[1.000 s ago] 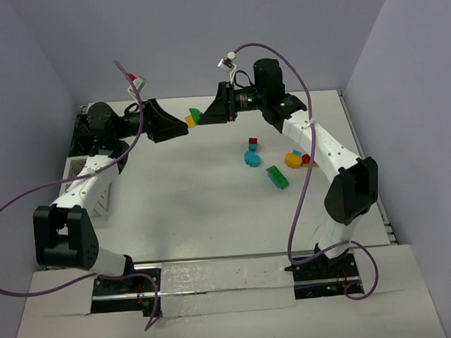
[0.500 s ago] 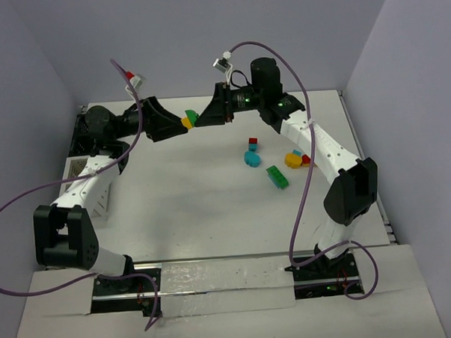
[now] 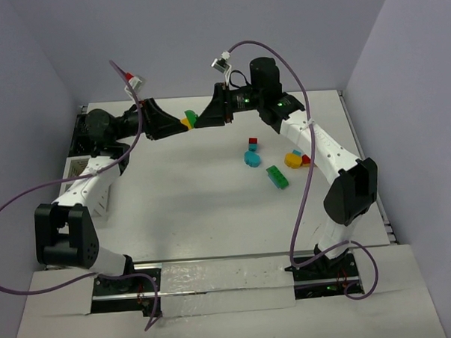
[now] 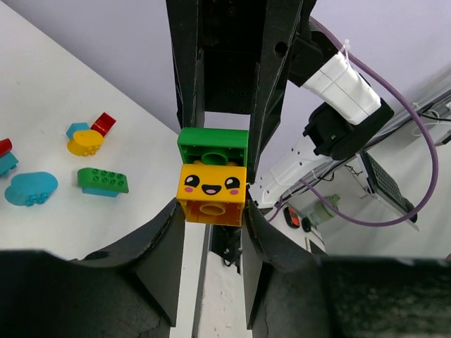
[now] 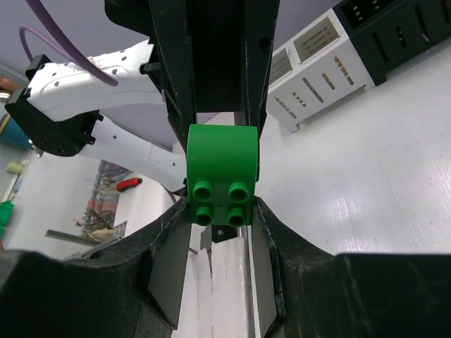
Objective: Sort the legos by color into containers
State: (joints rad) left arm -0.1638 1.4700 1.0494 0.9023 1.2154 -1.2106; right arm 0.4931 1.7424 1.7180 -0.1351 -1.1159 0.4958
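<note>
Legos in hand: a green brick and a yellow brick with a smiling face, touching face to face and held in the air above the far part of the counter, between the two arms
Left claw: closed on the yellow brick, one finger on each side of it
Right claw: closed on the green brick, coming in from the opposite side so the two claws meet nose to nose
Just changed: over the last second the joined pair and the right claw have slid a little to the left; from the left wrist there is no gap between green and yellow, so they look as firmly mated as before
What that means: I'd say the pull-apart has not worked yet; the right arm seems to have moved toward the left one, not away from it, and neither colour can go to a bin until the two part
Rest of the legos: a red brick, a cyan rounded piece, a long green brick and a yellow rounded piece with small red and cyan bits just beside it, all loose on the counter's right half and unsorted
Containers: white bin and black bin side by side at the left edge, well apart from the loose pile; I cannot tell what is inside them
Next, as I judge it: opposite pulls or a slight twist to break the joint
Risk: a sudden release could flick a brick out of a claw
</note>
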